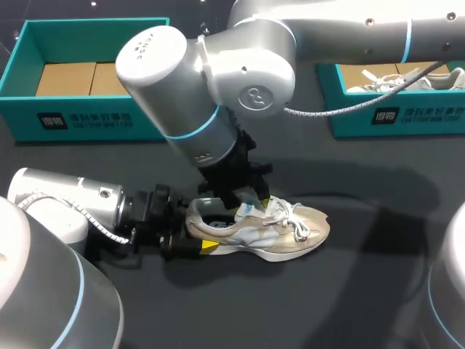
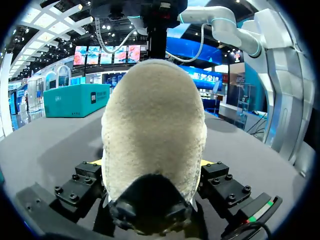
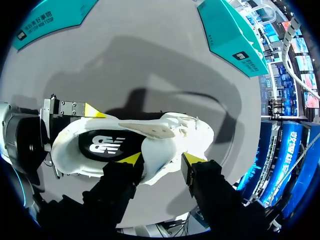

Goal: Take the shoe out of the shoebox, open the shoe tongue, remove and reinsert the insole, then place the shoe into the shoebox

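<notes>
The shoe (image 1: 272,231) lies on its sole on the table (image 1: 363,298). The left gripper (image 2: 152,172) clamps its heel, a finger pressed to each side. The right gripper (image 3: 161,160), above, is part open, the white tongue (image 3: 162,147) between its yellow tips.

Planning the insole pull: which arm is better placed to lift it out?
Right. The right gripper sits over the shoe's opening, insole exposed; the left gripper clamps the heel.
</notes>
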{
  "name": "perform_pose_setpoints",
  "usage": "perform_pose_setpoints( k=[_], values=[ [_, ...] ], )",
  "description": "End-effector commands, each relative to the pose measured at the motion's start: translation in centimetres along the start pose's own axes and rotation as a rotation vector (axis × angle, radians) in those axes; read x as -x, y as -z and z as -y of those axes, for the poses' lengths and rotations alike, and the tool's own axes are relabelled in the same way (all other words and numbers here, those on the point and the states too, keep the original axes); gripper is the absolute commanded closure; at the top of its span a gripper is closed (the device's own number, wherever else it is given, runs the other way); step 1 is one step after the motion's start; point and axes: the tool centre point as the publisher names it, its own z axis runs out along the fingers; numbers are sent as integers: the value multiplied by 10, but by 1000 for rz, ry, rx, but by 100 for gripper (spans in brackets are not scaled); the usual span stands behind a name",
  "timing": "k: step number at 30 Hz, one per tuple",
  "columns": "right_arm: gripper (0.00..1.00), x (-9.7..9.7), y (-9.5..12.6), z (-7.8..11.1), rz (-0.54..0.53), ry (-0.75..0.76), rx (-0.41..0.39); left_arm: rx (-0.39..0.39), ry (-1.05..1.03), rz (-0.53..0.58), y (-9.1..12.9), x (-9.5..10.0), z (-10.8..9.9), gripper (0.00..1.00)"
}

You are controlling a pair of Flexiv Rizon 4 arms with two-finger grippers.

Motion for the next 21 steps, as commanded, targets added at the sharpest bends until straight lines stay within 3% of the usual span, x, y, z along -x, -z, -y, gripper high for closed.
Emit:
perform_pose_setpoints(
  k=[1, 5, 7, 8, 15, 19, 21],
  values=[
    [53, -11, -2, 9, 6, -264, 9, 2, 0, 2, -1, 0, 0, 100],
    [61, -15, 0, 9, 0, -262, 9, 2, 0, 2, -1, 0, 0, 100],
    [91, -16, 1, 9, -3, -260, 3, 2, 0, 2, -1, 0, 0, 100],
    [100, -15, 1, 9, -4, -259, 1, 2, 0, 2, -1, 0, 0, 100],
    [100, 12, 7, 8, -57, -227, 20, 2, 0, 2, -1, 0, 0, 100],
    [100, 36, 8, 7, -154, -183, 60, 2, 0, 2, -1, 0, 0, 100],
    [100, 51, 6, 7, -249, -150, 120, 2, 0, 2, -1, 0, 0, 100]
  ],
)
